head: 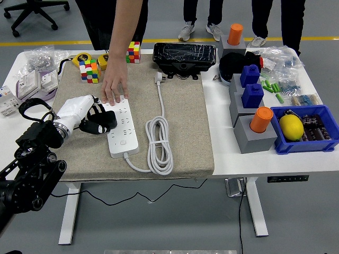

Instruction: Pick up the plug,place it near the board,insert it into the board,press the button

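Gripping the black plug (100, 123), your left hand (87, 117) sits left of centre, just left of the white rectangular power strip (121, 128), whose long axis runs top-to-bottom; a person's hand (115, 87) steadies its far end.

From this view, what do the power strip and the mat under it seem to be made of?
The power strip looks like smooth white hard plastic: an even, slightly glossy surface with moulded sockets. The mat under it looks like a beige woven or felt-like fabric, matte with a fine grain and soft edges; the exact fibre cannot be told.
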`<state>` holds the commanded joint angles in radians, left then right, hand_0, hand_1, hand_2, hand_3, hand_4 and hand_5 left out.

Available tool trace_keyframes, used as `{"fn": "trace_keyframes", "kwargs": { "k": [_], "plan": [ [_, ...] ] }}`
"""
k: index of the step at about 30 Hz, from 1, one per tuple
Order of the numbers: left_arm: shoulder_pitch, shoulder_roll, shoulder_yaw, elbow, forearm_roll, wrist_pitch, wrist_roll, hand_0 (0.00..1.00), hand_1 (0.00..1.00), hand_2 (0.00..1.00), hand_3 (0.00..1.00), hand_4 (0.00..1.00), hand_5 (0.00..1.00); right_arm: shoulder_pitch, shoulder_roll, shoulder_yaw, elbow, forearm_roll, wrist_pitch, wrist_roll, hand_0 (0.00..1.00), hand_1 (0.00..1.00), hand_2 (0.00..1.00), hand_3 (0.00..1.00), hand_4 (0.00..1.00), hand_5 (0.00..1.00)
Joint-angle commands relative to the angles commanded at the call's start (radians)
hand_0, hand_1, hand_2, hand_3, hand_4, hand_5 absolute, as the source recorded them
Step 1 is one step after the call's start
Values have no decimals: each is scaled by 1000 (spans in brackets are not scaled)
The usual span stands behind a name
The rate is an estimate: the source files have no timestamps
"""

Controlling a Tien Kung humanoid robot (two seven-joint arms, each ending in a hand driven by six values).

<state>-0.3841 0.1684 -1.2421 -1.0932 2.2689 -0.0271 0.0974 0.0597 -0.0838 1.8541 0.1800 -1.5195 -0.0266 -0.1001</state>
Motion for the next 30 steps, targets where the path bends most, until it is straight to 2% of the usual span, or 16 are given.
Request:
{"fn": "trace_keyframes", "kwargs": {
  "k": [3,4,9,10,21,25,30],
  "plan": [
    [0,0,-3,0,0,3,-1,261,303,442,485,949,230,0,0,1,0,-1,-1,0,791,715,714,763,998,998],
    [0,0,-4,0,0,3,-2,253,269,398,469,827,217,0,0,1,0,-1,-1,0,790,715,714,763,998,998],
    [-1,-1,-10,1,0,-14,-2,253,269,398,469,827,217,1,-1,0,0,0,-1,1,790,715,714,763,998,998],
    [0,0,-10,1,0,-17,-3,249,268,330,456,786,166,2,0,1,0,1,-1,1,791,714,713,763,998,998],
    [1,3,-28,-5,-6,-18,-7,249,236,305,429,777,157,2,1,-1,0,4,-1,2,790,714,713,763,998,998],
    [3,9,-49,-31,-9,-18,-9,249,233,298,433,773,149,1,1,-1,0,5,-1,2,792,714,713,763,998,998],
    [9,10,-102,-104,-25,-2,-20,247,236,294,439,777,156,2,1,-2,0,6,0,1,791,714,713,763,998,998]
  ]
}}
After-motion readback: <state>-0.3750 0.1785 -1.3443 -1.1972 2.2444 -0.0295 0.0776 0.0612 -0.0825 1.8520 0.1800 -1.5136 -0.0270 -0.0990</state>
